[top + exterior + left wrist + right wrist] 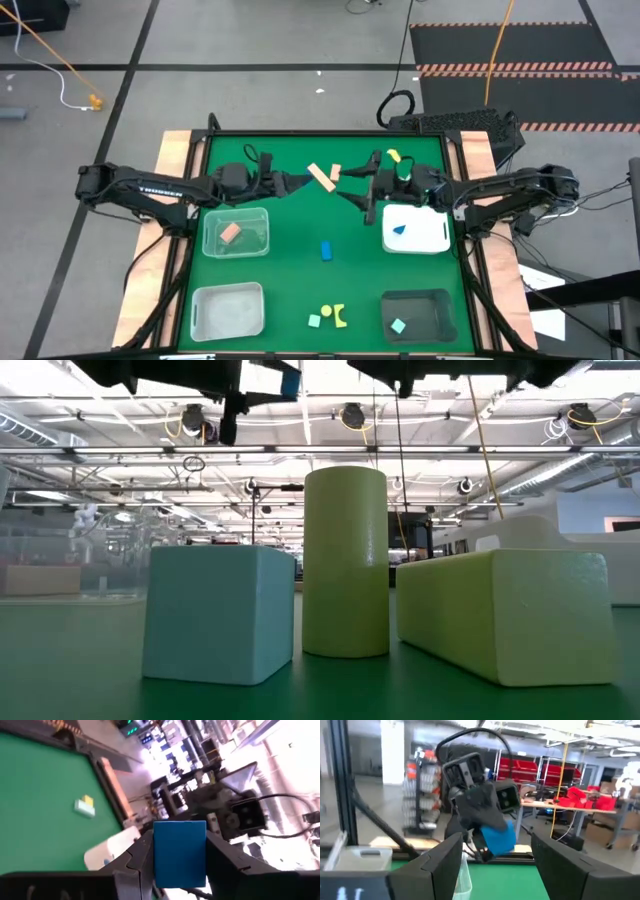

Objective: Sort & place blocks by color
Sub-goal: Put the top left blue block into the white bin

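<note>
Left pincer (177, 857) clamps a blue block (179, 852), unseen from above.

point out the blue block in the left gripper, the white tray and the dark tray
blue block (179, 852), left wrist view, its front face
white tray (432, 238), high view, floor beside the blue piece
dark tray (432, 300), high view, floor beside the light-blue cube

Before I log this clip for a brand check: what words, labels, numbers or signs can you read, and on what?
"TROSSEN" - white letters along the left arm in the high view; small, only just legible.
Shelves and red bins behind the table, right wrist view: any labels are too blurred to read.
Blocks, trays and table: no text visible.
Low view and left wrist view: nothing readable.
</note>
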